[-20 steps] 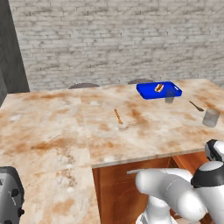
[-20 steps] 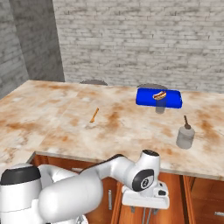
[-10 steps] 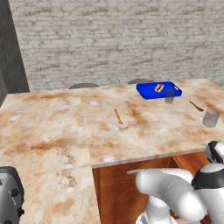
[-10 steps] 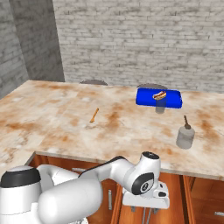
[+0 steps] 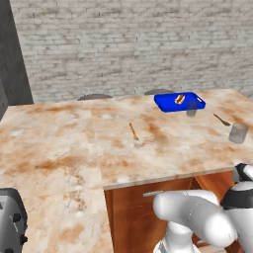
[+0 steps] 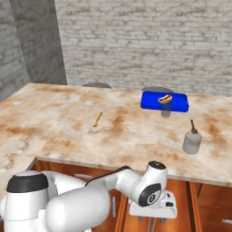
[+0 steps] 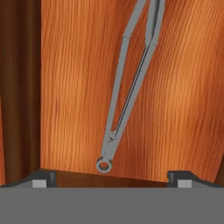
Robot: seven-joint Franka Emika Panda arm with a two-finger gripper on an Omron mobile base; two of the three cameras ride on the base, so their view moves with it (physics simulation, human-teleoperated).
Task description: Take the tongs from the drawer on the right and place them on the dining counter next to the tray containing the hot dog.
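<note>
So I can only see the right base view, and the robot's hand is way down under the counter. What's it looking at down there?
Observer: The tongs, lying flat on the wooden floor of the drawer.
Operator: Is it grabbing them?
Observer: No. The gripper is open, its fingertips apart on either side of the ring end, and nothing is between them.
Operator: Which way do the tongs point?
Observer: In the hand view the ring end lies nearest the gripper, and the two arms run away from it, out past the top edge.
</note>
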